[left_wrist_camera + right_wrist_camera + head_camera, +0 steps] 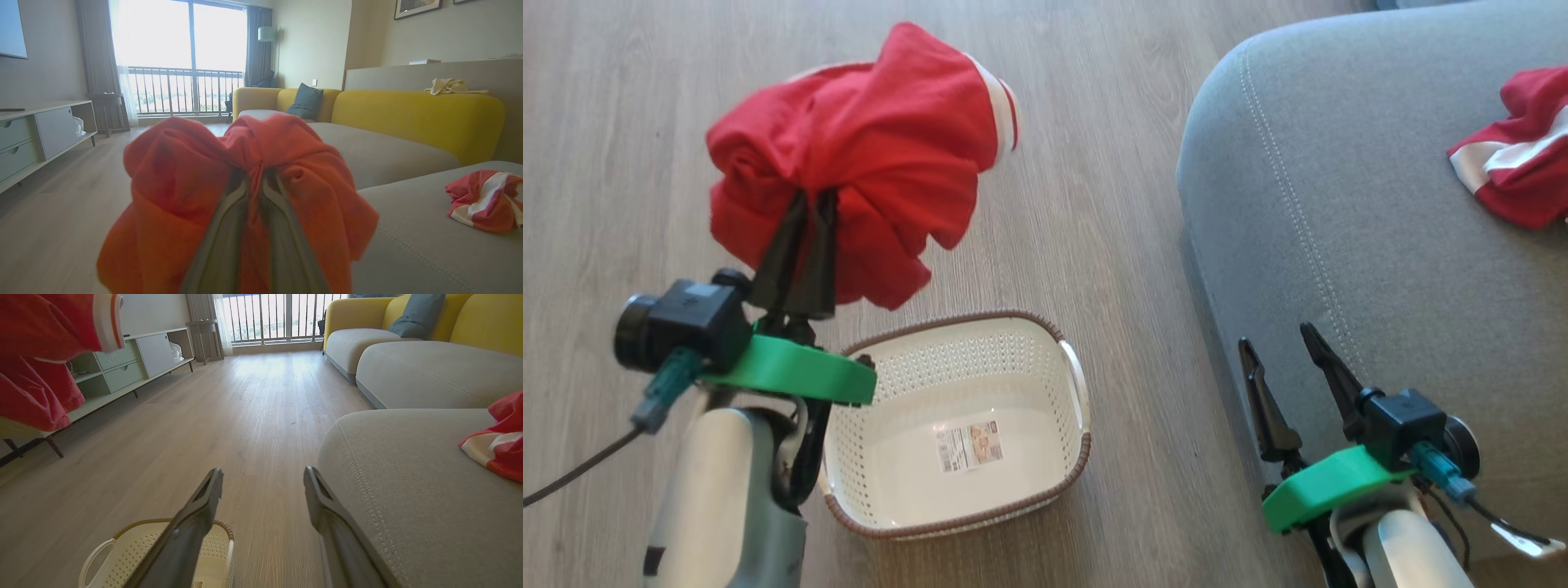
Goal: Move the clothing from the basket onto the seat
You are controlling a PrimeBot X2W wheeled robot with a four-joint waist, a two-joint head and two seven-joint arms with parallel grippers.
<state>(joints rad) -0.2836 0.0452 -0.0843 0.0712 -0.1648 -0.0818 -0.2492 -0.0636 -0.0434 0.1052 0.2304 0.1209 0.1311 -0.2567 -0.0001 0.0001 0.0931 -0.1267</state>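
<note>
Clamping red garment (pixel 866 139) aloft — left gripper (pixel 809 200).

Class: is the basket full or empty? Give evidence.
Empty. The basket shows its bare bottom and paper label; one red garment hangs from the left claw, the other garment lies on the seat.

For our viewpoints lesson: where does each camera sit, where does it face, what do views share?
Head: up top, looking down at basket; both arms' jaws show.
Left wrist: left arm, facing the window; shut jaws clamp red garment.
Right wrist: right arm, facing along the floor; open jaws.
All share: striped garment on seat.
</note>
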